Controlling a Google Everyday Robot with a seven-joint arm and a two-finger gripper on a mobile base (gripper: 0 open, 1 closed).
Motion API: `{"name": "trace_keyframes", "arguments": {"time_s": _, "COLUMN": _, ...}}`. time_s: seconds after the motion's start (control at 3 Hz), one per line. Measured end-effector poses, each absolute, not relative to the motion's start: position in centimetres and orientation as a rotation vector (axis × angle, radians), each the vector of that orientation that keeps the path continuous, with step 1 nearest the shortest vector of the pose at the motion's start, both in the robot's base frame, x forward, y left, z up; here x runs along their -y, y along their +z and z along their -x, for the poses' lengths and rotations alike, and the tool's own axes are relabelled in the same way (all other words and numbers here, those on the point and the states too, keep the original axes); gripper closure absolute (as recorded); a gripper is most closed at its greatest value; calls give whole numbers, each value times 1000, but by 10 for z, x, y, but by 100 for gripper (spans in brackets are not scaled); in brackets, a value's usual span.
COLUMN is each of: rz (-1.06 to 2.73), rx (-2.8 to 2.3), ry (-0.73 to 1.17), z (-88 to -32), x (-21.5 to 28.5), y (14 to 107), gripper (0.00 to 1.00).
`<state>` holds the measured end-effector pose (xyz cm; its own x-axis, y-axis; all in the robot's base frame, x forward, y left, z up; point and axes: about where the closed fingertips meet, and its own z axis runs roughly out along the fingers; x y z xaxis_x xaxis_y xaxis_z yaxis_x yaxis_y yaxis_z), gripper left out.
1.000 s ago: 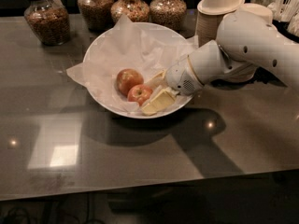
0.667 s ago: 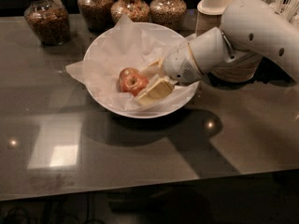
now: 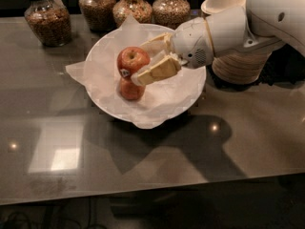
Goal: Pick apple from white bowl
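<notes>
Up from the bottom of the white bowl (image 3: 96, 56) is where the gripper (image 3: 143, 60) has come since a second ago, and it is bringing the apple (image 3: 132, 60) with it. The fingers (image 3: 158, 69) are closing on the fruit's right flank, one pad low at the front and the other behind near the top, so it is being carried clear of the crumpled paper (image 3: 76, 71). It is now hanging above the duller apple (image 3: 130, 89), which is lying in the bowl directly below. The sticker is facing forward on its lower left. To my eye the apple is going to handle as a firm, fairly heavy, waxy ball, hard enough to take a solid squeeze but smooth enough to roll out of a shallow pinch. The hold looks a bit off to one side, and a grip across the widest part would be safer. The arm is reaching in from the right, over the dark table (image 3: 143, 175), with the jars (image 3: 47, 19) standing behind the bowl.
</notes>
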<state>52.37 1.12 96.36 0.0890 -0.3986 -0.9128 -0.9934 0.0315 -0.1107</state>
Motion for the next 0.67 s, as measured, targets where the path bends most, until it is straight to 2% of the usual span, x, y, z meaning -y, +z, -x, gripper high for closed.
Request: {"name": "trace_keyframes", "arguments": {"time_s": 0.67, "rz": 1451, "rx": -1404, "ry": 895, "z": -523, "x": -5, "y": 977, "gripper": 100}}
